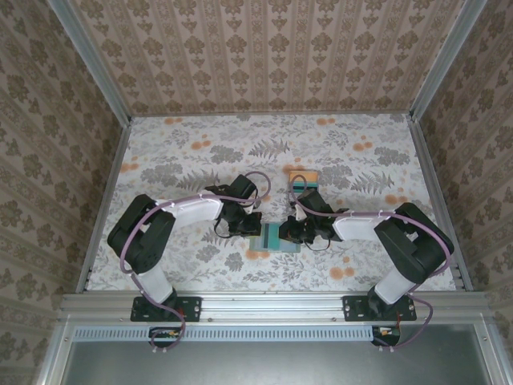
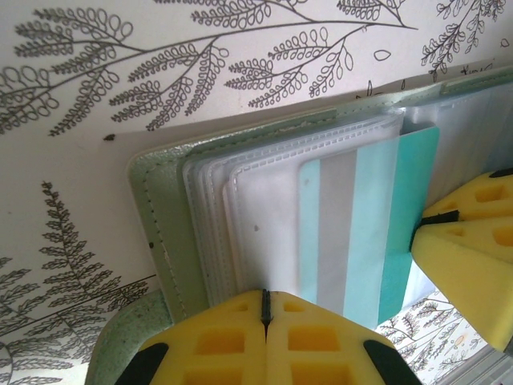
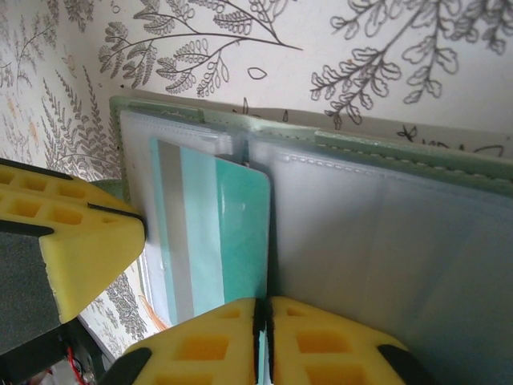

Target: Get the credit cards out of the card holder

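On the table [image 1: 200, 152], the left hand [image 2: 264, 303] pinches the card holder [image 2: 156, 216], the right hand [image 3: 260, 321] is slightly open around its protruding teal card [image 3: 236, 241].

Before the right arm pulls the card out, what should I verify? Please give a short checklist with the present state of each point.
1. Right gripper closed on the teal card: not yet.
2. Left gripper closed on the wallet edge: ok.
3. Wallet lies open: ok.
4. Teal card already partly out of its clear pocket: ok.
5. Only one card between the right pads: cannot tell.
6. Other cards lie apart from the wallet, out of the way: ok.
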